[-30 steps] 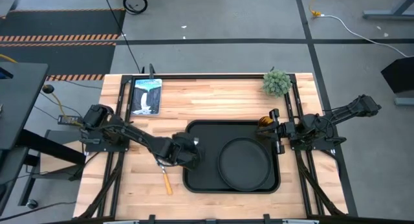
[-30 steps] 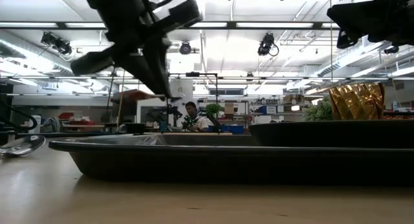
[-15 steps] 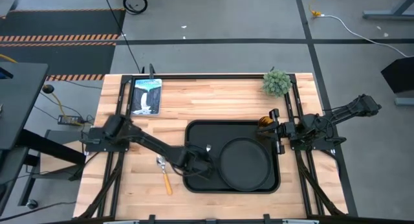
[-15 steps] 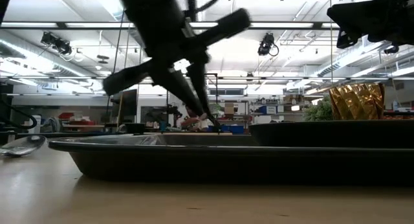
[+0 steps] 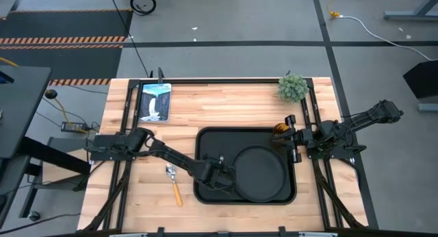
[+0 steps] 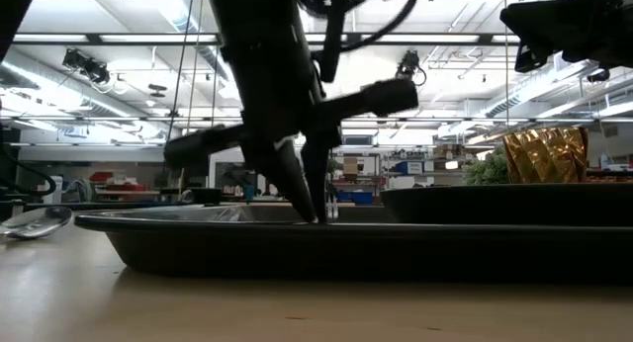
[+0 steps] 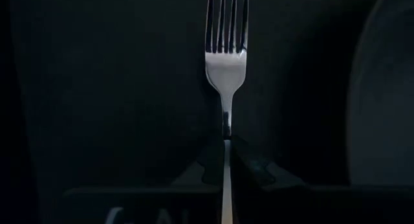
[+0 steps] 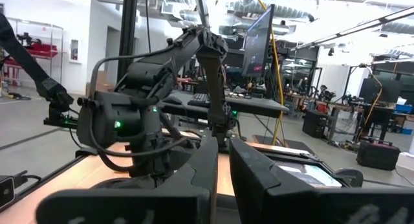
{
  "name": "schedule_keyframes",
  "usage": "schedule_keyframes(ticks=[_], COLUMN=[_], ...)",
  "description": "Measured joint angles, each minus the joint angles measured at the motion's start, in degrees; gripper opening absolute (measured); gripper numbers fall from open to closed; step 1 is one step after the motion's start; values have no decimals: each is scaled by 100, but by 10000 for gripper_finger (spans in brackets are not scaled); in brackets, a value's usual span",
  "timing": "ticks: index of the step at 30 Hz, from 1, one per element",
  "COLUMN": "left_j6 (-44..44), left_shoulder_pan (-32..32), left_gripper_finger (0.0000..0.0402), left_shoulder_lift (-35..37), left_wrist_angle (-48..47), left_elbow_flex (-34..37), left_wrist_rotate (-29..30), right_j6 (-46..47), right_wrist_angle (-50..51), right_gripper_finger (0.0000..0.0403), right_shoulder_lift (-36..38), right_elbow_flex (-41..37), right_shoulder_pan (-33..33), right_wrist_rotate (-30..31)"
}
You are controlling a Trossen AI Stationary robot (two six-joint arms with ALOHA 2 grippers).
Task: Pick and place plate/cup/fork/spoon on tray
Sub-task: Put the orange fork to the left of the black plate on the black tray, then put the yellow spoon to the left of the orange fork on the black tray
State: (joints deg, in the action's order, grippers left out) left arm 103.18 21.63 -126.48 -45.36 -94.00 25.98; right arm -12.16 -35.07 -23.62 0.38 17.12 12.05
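My left gripper (image 7: 226, 160) pinches the fork (image 7: 226, 62) by its thin, stiff, slippery handle; tines ahead, light.

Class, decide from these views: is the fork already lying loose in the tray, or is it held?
Held. The left gripper is shut on the fork handle, tines pointing away, over the tray floor beside the plate.

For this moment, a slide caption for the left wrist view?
Left gripper, shut on the fork, holds it over the tray beside the plate.
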Motion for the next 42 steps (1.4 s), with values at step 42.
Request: schedule_keyframes(ticks=[42], left_j6=[225], left_shoulder_pan=[724], left_gripper_finger=[46], left_shoulder_lift=[44], left_wrist_angle=[-2886], left_elbow_flex=[-1645], left_wrist_rotate=[-854], right_j6=[1], right_wrist_angle=[0], right_gripper_finger=[45], right_shoulder_lift=[0], right_elbow_flex=[0], right_shoulder_pan=[-1], right_wrist_rotate=[0])
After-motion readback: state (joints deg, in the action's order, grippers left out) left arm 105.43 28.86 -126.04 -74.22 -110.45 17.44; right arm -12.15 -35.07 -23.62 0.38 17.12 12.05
